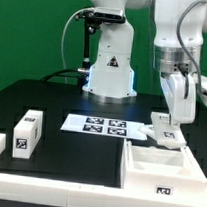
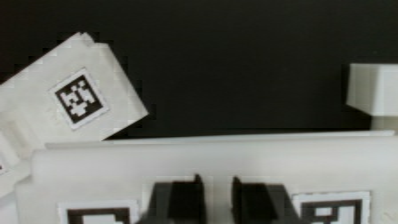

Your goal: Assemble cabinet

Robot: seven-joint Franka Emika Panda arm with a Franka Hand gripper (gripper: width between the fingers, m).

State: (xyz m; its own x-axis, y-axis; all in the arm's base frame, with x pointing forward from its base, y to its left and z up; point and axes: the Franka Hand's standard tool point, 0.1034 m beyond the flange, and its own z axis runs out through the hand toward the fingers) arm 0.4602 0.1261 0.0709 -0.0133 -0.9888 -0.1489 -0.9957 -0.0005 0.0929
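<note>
The tool point(image 1: 170, 124) hangs nearly closed on a thin tagged white piece just behind the cabinet point(image 1: 159, 164) at the tabletop's point(image 1: 52, 98) front edge on the exterior view's right — no writing, only black-and-white tags.

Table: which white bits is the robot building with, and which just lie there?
Part of the job:
- cabinet
- tagged white block

Just lying there:
- marker board
- low white border rail
</note>
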